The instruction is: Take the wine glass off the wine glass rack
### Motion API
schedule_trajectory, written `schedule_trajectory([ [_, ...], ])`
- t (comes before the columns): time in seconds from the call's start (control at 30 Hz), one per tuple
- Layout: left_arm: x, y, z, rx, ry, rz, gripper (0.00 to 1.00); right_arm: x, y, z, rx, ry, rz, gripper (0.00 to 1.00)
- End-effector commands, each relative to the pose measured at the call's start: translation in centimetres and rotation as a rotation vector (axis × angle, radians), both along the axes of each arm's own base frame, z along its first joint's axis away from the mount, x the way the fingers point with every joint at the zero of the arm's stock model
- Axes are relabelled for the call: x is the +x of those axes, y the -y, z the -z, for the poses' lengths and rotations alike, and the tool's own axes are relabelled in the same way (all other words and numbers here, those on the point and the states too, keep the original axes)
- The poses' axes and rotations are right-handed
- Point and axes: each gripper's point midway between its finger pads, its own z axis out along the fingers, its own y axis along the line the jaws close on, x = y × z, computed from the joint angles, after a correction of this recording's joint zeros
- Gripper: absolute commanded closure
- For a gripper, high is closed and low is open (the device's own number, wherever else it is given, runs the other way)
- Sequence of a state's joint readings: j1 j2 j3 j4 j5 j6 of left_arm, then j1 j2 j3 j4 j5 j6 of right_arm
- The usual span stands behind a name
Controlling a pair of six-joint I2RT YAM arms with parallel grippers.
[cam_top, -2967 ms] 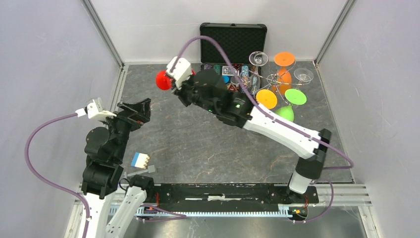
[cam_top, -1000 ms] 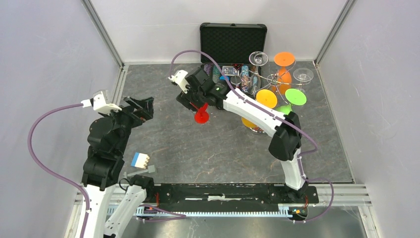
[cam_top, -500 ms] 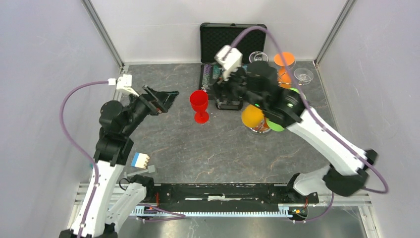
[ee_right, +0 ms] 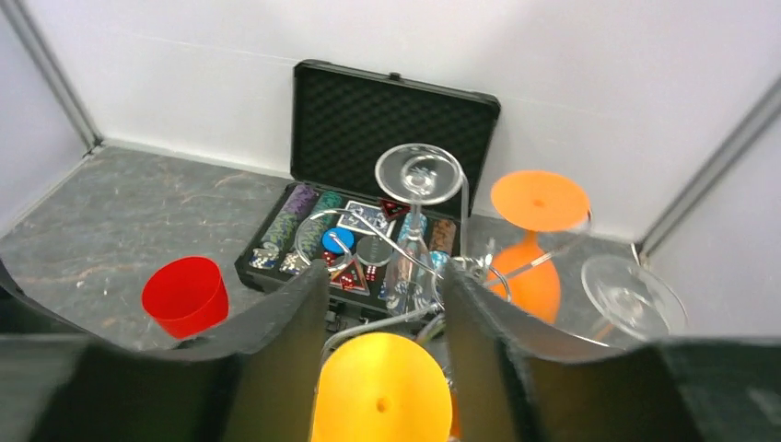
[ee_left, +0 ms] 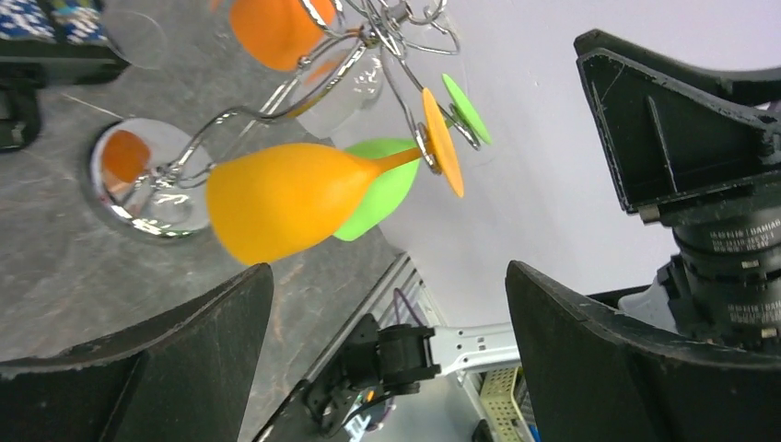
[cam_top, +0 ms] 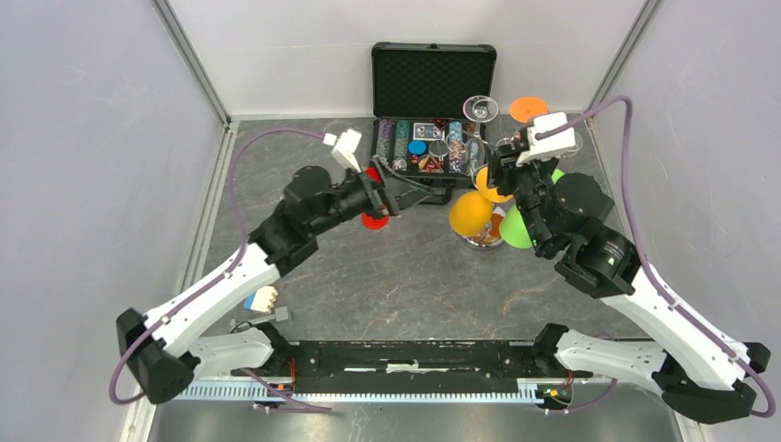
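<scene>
The silver wire wine glass rack (cam_top: 478,241) stands at the back right and holds orange (cam_top: 470,214), green (cam_top: 518,228) and clear (cam_top: 480,108) wine glasses hung upside down. My right gripper (cam_top: 502,175) is open just above it. In the right wrist view its fingers (ee_right: 285,350) straddle the yellow-orange foot disc (ee_right: 382,391) of one hanging glass, with a gap on each side. A red wine glass (cam_top: 373,219) stands upright on the table, partly hidden by my open, empty left gripper (cam_top: 410,191). The left wrist view shows the orange glass (ee_left: 285,198) and the rack's base (ee_left: 147,180) ahead.
A black hard case (cam_top: 433,83) with poker chips lies open behind the rack, close to both grippers. A small blue and white block (cam_top: 261,297) lies near the left arm's base. Grey walls and metal posts bound the table on three sides.
The right gripper has moved right from beside the case to above the rack. The left arm has stretched toward the middle and now covers part of the red glass.
</scene>
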State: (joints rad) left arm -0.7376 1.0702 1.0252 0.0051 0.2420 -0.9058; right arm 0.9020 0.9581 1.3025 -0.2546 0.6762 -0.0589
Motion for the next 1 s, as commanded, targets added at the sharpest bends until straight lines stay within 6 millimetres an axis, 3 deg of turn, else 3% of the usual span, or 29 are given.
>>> schedule_trajectory([
  [0.0, -0.9, 4.5, -5.3, -0.149, 0.03, 0.033, 0.05, -0.7, 4.6, -0.5, 0.069, 0.017, 0.186, 0.54],
  [0.1, -2.2, 7.6, -5.2, -0.142, 0.008, 0.067, 0.11, -1.5, 6.0, 0.1, 0.084, 0.009, 0.212, 0.56],
  [0.17, -2.3, 8.7, -5.3, -0.147, -0.002, 0.05, 0.14, -2.0, 6.7, 0.2, 0.097, 0.01, 0.218, 0.55],
  [0.23, -1.8, 9.1, -5.6, -0.153, -0.006, 0.01, 0.22, -2.5, 7.4, 0.2, 0.105, 0.009, 0.223, 0.53],
  [0.33, -0.9, 9.7, -6.2, -0.14, 0.001, -0.041, 0.4, -3.1, 7.9, 0.3, 0.115, 0.007, 0.213, 0.52],
  [0.43, 0.0, 10.4, -6.6, -0.086, 0.005, -0.077, 0.49, -3.6, 8.2, 0.4, 0.113, 0.008, 0.189, 0.55],
  [0.7, 3.0, 11.7, -6.4, 0.043, 0.075, -0.178, 0.44, -4.3, 7.5, 0.9, 0.097, 0.006, 0.113, 0.58],
  [0.97, 4.9, 12.7, -3.8, 0.168, 0.044, -0.243, 0.38, -4.8, 8.1, 1.4, 0.094, 0.012, 0.101, 0.57],
])
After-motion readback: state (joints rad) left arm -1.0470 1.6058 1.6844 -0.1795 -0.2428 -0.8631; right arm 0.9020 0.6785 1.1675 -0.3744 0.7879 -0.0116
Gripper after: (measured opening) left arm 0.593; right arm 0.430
